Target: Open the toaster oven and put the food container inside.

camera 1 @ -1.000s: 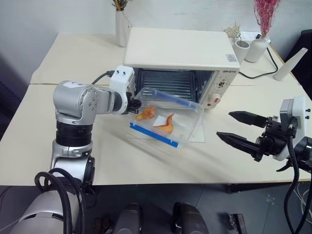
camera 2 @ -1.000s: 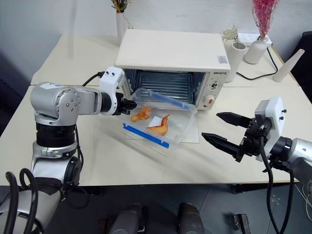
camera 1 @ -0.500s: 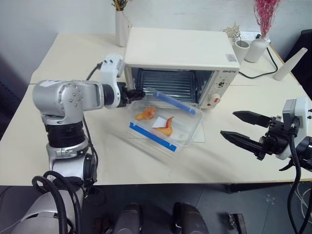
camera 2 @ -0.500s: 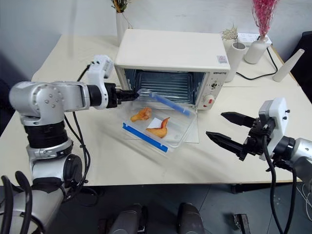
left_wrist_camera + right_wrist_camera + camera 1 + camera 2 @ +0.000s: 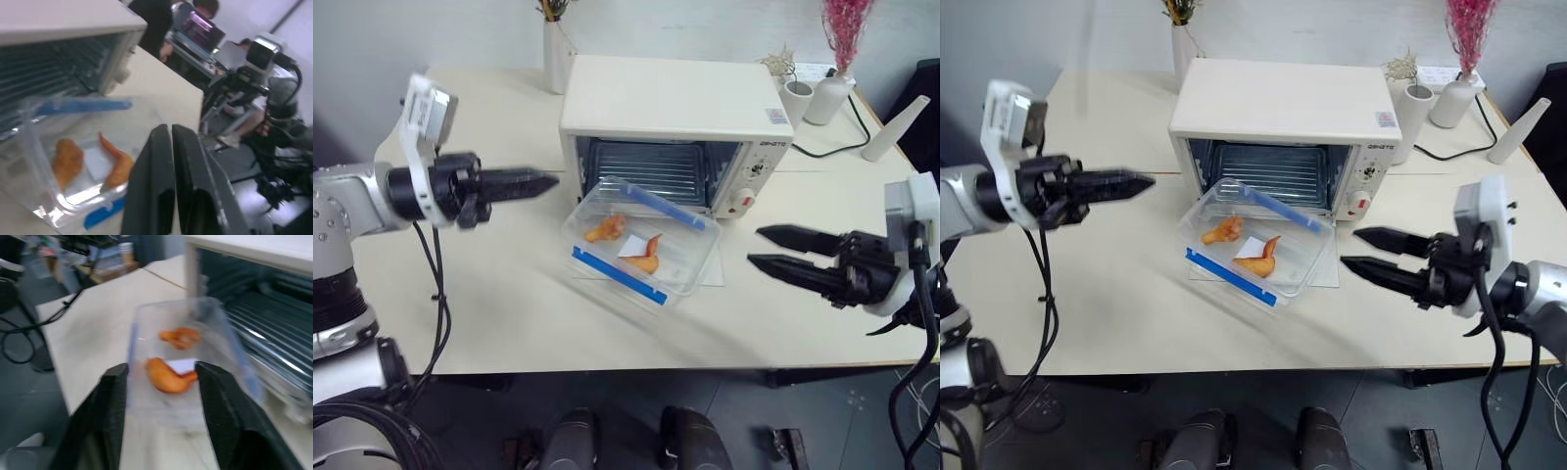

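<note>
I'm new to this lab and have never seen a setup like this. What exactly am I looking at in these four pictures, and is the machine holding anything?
It is a humanoid robot with two arms, each ending in a two-fingered black gripper. Two pictures come from cameras in its head, looking down over a cream table. The other two come from cameras on its wrists, looking along the fingers.

On the table stands the toaster oven, its glass door folded down and the wire rack visible. The food container, a clear box with blue clips and orange food pieces, rests on the open door just in front of the opening, not yet inside.

The left gripper is shut and holds nothing, off to the oven's left. The right gripper has its fingers apart, pointing at the container without touching it.

Vases stand behind the oven.
</note>
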{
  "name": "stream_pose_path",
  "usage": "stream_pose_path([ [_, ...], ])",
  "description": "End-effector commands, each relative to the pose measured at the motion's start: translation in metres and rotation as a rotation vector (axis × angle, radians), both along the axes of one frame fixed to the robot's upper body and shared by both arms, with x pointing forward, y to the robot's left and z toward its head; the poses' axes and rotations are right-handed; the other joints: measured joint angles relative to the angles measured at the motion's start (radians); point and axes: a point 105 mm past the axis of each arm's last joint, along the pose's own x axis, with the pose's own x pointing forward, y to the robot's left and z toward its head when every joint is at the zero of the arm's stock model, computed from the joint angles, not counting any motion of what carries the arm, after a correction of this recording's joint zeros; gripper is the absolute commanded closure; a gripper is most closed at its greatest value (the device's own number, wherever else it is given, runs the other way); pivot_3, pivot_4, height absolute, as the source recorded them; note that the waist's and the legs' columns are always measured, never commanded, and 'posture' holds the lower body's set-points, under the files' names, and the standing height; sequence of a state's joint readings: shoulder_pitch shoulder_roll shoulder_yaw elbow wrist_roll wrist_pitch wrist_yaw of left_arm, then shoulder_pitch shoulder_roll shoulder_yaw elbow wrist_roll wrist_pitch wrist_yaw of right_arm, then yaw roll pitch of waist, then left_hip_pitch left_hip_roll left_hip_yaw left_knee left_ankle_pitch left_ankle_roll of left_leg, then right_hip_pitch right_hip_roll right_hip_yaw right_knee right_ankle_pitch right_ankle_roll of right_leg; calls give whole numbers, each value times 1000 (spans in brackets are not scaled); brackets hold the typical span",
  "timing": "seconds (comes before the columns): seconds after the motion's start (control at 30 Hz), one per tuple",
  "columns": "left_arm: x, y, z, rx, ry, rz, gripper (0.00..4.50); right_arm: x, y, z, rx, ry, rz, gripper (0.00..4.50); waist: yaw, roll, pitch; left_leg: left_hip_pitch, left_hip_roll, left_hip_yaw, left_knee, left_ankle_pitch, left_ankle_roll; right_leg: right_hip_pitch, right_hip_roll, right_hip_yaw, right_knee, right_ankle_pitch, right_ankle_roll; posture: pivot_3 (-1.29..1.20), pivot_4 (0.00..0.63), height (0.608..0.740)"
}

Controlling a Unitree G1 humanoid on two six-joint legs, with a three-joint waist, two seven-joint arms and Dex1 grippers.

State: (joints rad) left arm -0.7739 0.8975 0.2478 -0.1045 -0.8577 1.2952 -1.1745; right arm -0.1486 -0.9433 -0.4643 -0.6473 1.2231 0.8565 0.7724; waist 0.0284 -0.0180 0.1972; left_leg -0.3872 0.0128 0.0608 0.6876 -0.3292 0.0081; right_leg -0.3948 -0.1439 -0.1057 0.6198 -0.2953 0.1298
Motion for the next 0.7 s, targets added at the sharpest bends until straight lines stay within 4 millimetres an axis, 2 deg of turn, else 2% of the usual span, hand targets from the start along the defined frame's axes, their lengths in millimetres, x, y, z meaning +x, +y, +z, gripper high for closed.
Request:
stream_pose_path([
  [0.03, -17, -8, -15, 136, -77, -180, 4500, -18, 25, -11, -1, 66, 121, 3745, 0, 0, 0, 0, 0, 0, 0, 0, 0, 0, 0, 0, 0, 0, 0, 0, 150, 740],
  [0.1, -13, -8, -34, 227, -91, -205, 4500, -20, 36, -24, -17, 110, 135, 4355, -1, 0, 0, 0, 0, 0, 0, 0, 0, 0, 0, 0, -1, 0, 0, 0, 150, 740],
  [0.27, 2, -10, -62, 351, -156, -217, 4500, -13, 52, -55, -88, 169, 128, 4355, -3, 0, 0, 0, 0, 1, 0, 0, 1, -1, 1, 1, 0, 0, 0, 0, 150, 740],
  [0.37, 12, -14, -77, 377, -178, -214, 4500, 13, 58, -70, -96, 183, 64, 4355, -3, 0, 0, -1, 0, 1, 0, 0, 1, -2, 1, 1, 0, 0, 0, 0, 150, 740],
  [0.47, 25, -23, -85, 380, -224, -190, 4500, 35, 59, -71, -94, 158, 6, 4355, -5, 0, 0, -2, 0, 2, 0, 0, 1, -3, 1, 2, 1, 0, 0, 0, 150, 740],
  [0.6, 36, -36, -81, 328, -261, -153, 4500, 48, 52, -72, -135, 115, -28, 4355, -1, 0, 0, -3, 0, 1, 1, 0, 2, -3, 1, 0, 1, 0, 0, 0, 150, 740],
  [0.7, 41, -43, -79, 302, -303, -126, 4500, 61, 42, -64, -138, 73, -72, 4355, -4, 0, 0, -3, 0, 1, 1, -1, 3, -3, 1, 0, 0, 0, 0, 0, 150, 740],
])
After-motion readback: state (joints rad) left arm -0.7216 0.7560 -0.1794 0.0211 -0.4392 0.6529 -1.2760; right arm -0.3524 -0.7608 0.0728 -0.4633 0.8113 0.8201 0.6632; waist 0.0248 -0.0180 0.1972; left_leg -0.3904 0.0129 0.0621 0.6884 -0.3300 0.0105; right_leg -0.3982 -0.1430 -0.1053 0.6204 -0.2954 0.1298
